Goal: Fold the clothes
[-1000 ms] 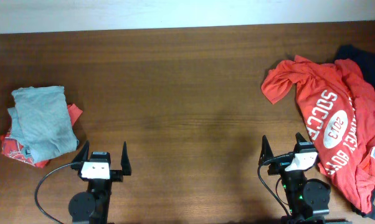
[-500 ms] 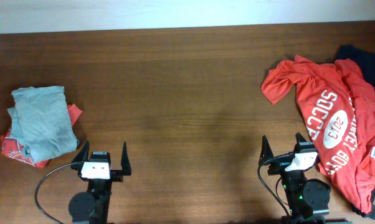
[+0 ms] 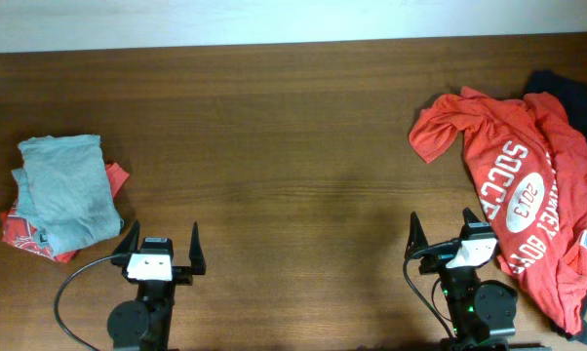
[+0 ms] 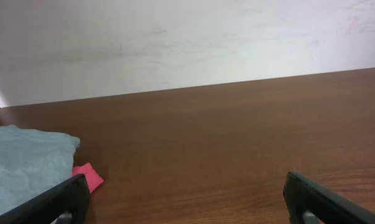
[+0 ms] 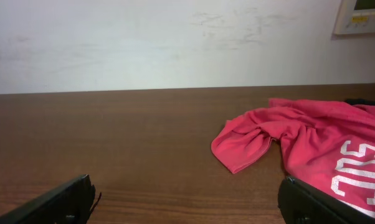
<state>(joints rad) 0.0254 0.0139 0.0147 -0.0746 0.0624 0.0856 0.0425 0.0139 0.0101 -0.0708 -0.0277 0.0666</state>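
Note:
At the table's left lies a folded pale grey-blue T-shirt (image 3: 64, 190) on top of a red one (image 3: 22, 237); the left wrist view shows the grey-blue shirt (image 4: 19, 165) with a red corner (image 4: 88, 176) beside it. A crumpled red T-shirt with white lettering (image 3: 518, 185) sprawls at the right, partly over a dark navy one (image 3: 576, 102). My left gripper (image 3: 161, 242) stands open at the front edge, right of the folded pile, holding nothing. My right gripper (image 3: 442, 234) is open too, its right finger in the air near the red shirt (image 5: 299, 134).
Bare brown wooden table (image 3: 293, 146) stretches between the two piles. A pale wall runs along the far edge. A white box (image 5: 360, 15) hangs on the wall at the upper right. Both arm bases sit at the front edge.

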